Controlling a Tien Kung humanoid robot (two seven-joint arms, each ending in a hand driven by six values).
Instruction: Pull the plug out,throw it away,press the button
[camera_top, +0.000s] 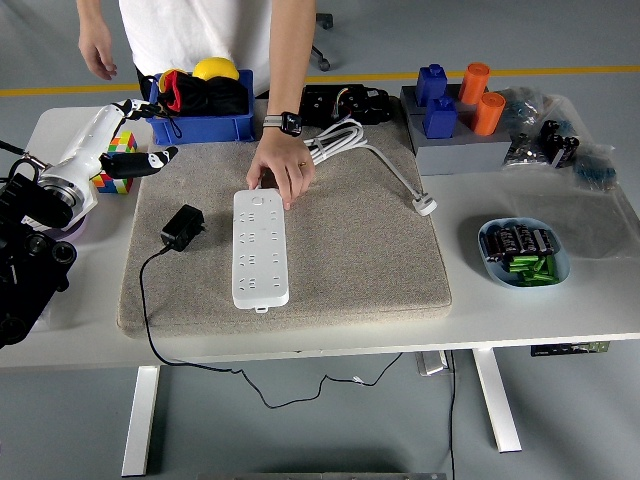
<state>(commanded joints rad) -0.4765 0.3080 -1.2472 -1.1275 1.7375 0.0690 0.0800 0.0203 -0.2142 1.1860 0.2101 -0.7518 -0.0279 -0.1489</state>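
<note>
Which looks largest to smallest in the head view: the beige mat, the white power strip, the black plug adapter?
1. Beige mat, clearly the largest.
2. White power strip.
3. Black plug adapter, smallest.
All lie at similar depth, so the ranking is safe.

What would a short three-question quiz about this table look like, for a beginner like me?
1. True or false: the black plug sits in a socket of the white power strip.
2. Whose hand rests on the strip's far end? A) the robot's B) the person's
3. Fill in: the robot's left hand hangs beside the colourful ____.

Key: 1 false, it lies loose on the grey mat, left of the strip; 2 B; 3 cube.
</note>
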